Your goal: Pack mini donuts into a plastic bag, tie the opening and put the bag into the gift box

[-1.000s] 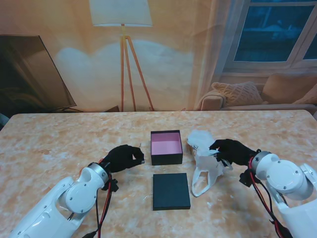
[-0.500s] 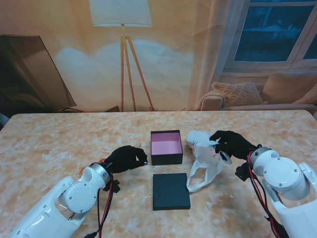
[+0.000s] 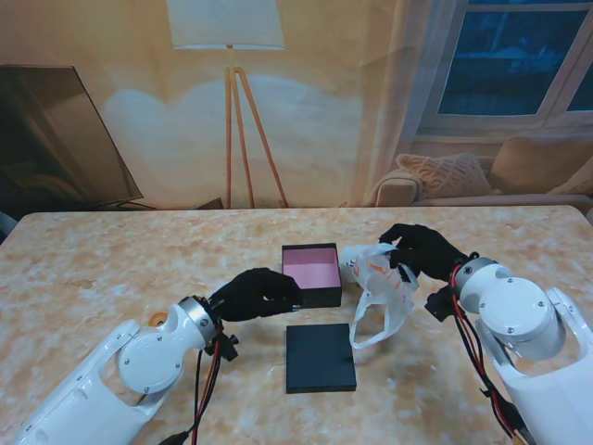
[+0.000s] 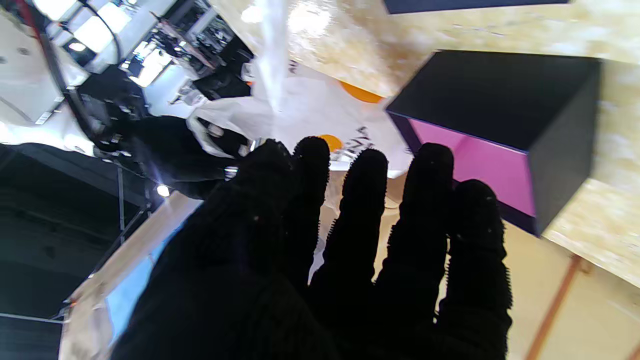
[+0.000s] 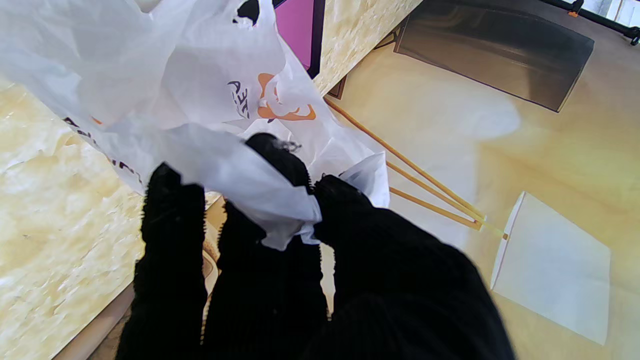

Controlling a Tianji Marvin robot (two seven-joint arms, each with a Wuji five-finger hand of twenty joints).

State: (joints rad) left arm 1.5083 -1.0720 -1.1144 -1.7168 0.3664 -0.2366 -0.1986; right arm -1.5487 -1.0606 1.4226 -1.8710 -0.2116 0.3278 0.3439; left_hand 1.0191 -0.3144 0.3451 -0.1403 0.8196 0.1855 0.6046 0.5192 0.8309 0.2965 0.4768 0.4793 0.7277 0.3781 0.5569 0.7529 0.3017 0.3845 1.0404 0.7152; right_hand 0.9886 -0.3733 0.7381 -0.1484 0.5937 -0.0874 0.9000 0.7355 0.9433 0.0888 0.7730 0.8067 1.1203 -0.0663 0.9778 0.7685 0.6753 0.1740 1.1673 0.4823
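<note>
The gift box [image 3: 310, 274] stands open in the middle of the table, black outside and pink inside; the left wrist view shows its dark wall [image 4: 500, 95]. My right hand [image 3: 422, 252] is shut on the top of a white plastic bag [image 3: 378, 286] with orange print, just right of the box. The bag's handles hang down toward the table. In the right wrist view my right hand [image 5: 280, 280] pinches a fold of the bag [image 5: 200, 90]. My left hand [image 3: 259, 293] hovers by the box's near left corner, fingers [image 4: 425, 200] stretched out, nothing seen in them.
The black box lid [image 3: 320, 357] lies flat on the table, nearer to me than the box. A small orange round thing [image 3: 156, 320] sits beside my left forearm. The marbled table [image 3: 111, 260] stretches wide to the left.
My left hand has slid right, up to the box's near left corner. My right hand has lifted the bag and carried it left and farther from me, toward the box.
</note>
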